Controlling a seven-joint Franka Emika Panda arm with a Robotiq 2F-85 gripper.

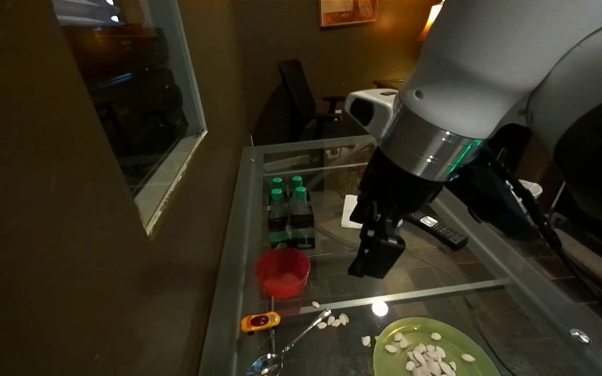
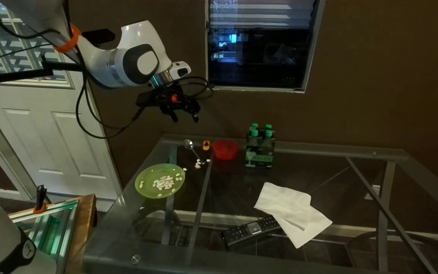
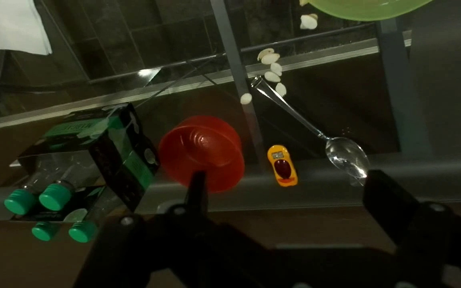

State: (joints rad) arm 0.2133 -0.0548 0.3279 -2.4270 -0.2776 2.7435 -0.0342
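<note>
I see yel. toy car (image 3: 282,165), dk-red top, on glass counter (image 2: 325,148) btwn round red bowl (image 3: 208,152) & metal spoon (image 3: 346,157). My end effector (image 2: 185,118) hangs well above, tilted down, spread wide, w/ nothing held.

The wrist view's edges crop the claw (image 3: 286,177) and green plate (image 3: 370,15); I find the remote (image 2: 250,231) too small to read.

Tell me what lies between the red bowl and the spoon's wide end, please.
In the wrist view, a yellow toy car lies between the red bowl and the spoon's wide end.
</note>
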